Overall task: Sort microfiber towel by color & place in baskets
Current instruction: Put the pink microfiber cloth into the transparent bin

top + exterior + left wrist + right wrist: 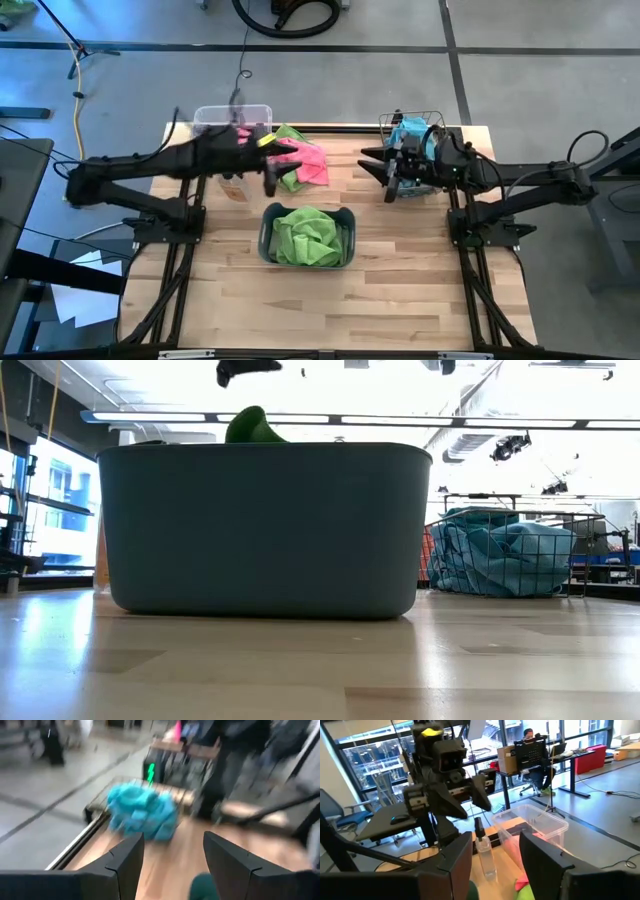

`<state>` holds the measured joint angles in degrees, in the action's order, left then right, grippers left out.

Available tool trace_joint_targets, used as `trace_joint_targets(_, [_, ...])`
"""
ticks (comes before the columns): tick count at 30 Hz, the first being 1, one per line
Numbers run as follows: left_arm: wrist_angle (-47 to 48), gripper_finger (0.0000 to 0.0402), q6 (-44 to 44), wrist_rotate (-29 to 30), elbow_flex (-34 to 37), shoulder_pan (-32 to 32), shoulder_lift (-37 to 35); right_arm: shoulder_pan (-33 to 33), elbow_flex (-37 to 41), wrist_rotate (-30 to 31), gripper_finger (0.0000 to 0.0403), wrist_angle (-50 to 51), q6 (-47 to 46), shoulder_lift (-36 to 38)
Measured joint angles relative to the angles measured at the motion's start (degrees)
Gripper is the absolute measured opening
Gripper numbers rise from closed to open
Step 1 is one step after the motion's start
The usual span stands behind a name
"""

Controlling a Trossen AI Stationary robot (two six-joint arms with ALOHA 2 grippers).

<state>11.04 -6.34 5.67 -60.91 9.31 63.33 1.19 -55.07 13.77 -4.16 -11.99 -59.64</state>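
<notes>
1. On the wooden surface (pixel 400 300), the left tool (pixel 268 172) hangs above the loose towels with its fingers parted and nothing between them; the left wrist view shows a clear gap.

2. The right tool (pixel 385 172) hovers beside the dark wire-mesh basket (pixel 437 122), which holds blue towels (pixel 410 135). Its fingers stand apart and empty in the right wrist view, so it looks released and need only wait clear.

3. Still unsorted are a pink towel (pixel 312 160) and a green towel (pixel 292 180), lying overlapped just beside the clear plastic bin (pixel 232 118).

4. The grey-blue tub (pixel 307 236), near the front, already holds green towels (pixel 305 232), so the loose green one likely belongs there and the pink one in the clear bin.

5. To do the step well, the left tool should come straight down on one colour only, well off the overlap, and pinch a raised fold rather than flat cloth.

6. The lift should be high enough for the cloth to clear the bin's rim, with a check that the second towel is not dragged along.

7. A small spray bottle (pixel 234 186) stands near the left arm; the descent should steer clear of it.
</notes>
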Motion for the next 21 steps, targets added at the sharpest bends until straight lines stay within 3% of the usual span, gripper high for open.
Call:
trace_joint_targets(6, [22.5,0.0198,4.8,1.4,-16.8,6.9,13.3,0.3,0.0,0.1,0.0168,0.1,0.0,0.0])
trace_joint_targets(10, [34.0,0.0207,7.8,2.9,-24.3,11.3,22.2,0.4,0.0,0.1,0.0168,0.2,0.0,0.0])
trace_joint_targets(21, [37.7,0.024,10.5,2.8,-25.9,19.3,40.5,0.3,0.0,-0.1,0.0168,2.2,-7.2,0.0])
